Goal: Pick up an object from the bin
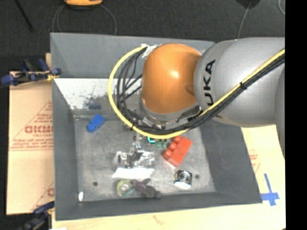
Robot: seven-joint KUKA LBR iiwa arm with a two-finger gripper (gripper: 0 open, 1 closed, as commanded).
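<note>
Pincer [135, 156] sits mid-bin [64, 143], just left of red studded brick [176, 150] and above white flat scrap [133, 173] (opening: cannot tell). Brick est. rigid plastic, light, rather slick; rec. grip across its plain long sides, not the studs.

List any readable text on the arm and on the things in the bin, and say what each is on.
"UKA": black letters on the grey arm link, running across the link. Anything ahead of the U is hidden behind the cables.
No readable text: red toy brick, blue block, round silver piece. If they carry any marks, these are too small to make out.
</note>
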